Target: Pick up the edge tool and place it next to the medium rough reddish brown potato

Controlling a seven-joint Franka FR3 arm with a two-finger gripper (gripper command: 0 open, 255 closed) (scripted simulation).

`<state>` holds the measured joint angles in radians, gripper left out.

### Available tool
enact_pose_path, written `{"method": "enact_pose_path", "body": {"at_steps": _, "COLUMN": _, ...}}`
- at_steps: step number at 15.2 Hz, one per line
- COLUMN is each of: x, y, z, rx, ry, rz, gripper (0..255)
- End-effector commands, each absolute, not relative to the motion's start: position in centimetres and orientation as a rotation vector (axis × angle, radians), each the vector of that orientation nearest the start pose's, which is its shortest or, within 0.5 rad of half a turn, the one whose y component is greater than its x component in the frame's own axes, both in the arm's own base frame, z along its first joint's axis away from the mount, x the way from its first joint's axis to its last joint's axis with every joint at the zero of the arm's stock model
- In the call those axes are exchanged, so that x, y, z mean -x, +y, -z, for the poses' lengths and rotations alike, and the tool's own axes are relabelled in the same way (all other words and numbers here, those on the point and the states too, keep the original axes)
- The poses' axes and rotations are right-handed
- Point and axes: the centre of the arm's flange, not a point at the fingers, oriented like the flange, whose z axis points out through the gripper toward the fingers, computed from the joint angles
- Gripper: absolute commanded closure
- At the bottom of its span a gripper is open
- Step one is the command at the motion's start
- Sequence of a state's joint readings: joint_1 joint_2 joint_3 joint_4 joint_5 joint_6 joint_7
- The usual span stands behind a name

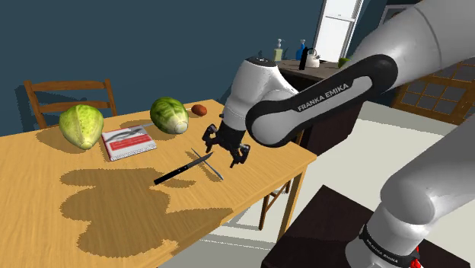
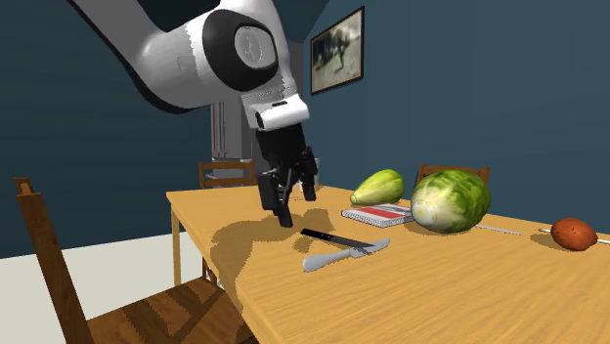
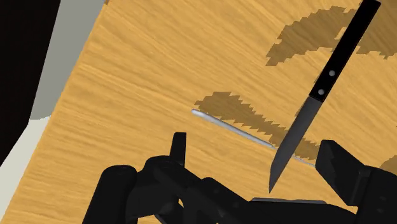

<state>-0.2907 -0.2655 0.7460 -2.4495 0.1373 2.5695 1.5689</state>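
Fingers point(image 3: 178, 151) stand wide apart on my wrist feed, and the gripper point(image 3: 257, 162) hangs over the wooden desk point(image 3: 127, 83) with nothing between its pads but air. The knife point(image 3: 318, 95), black in the handle and grey in the blade, lies flat on the desk. Its tip points in toward the gap between the fingers, though neither one touches it. Near that tip the blade crosses a slim grey utensil point(image 3: 232, 125) that also lies on the wood. From the shoulder view I see the gripper point(image 1: 226, 152) held just above the blade end of the knife point(image 1: 185, 167), with the grey utensil point(image 1: 211, 167) slanting beneath it and the arm's shadow spread across the desk point(image 1: 259, 173). The reddish brown potato point(image 1: 199, 110) sits well apart from the knife, near the desk's far edge, just beside a green cabbage point(image 1: 169, 114). A paler cabbage point(image 1: 81, 126) and a red and white book point(image 1: 128, 141) lie toward that view's left, and a wooden chair point(image 1: 68, 95) stands behind them. In the second exterior view the gripper point(image 2: 293, 203) hovers clear of the desk point(image 2: 440, 293), the knife point(image 2: 332, 237) lies below it, and the potato point(image 2: 573, 233) rests far off toward that view's right.
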Motion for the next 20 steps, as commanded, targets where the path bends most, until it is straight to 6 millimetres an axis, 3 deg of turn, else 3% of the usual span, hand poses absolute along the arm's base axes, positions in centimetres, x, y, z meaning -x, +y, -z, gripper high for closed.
{"method": "enact_pose_path", "body": {"at_steps": 1, "x": -45.1, "y": 23.1, "z": -39.6, "rx": 2.286, "ry": 1.735, "rz": 0.363, "gripper": 0}}
{"method": "enact_pose_path", "body": {"at_steps": 9, "x": -53.4, "y": 27.1, "z": -35.9, "rx": 1.931, "ry": 2.040, "rz": 0.380, "gripper": 0}}
{"method": "enact_pose_path", "body": {"at_steps": 16, "x": -54.9, "y": 27.2, "z": -32.5, "rx": 1.931, "ry": 2.040, "rz": 0.380, "gripper": 0}}
{"method": "enact_pose_path", "body": {"at_steps": 20, "x": -55.0, "y": 27.2, "z": -32.2, "rx": 1.931, "ry": 2.040, "rz": 0.380, "gripper": 0}}
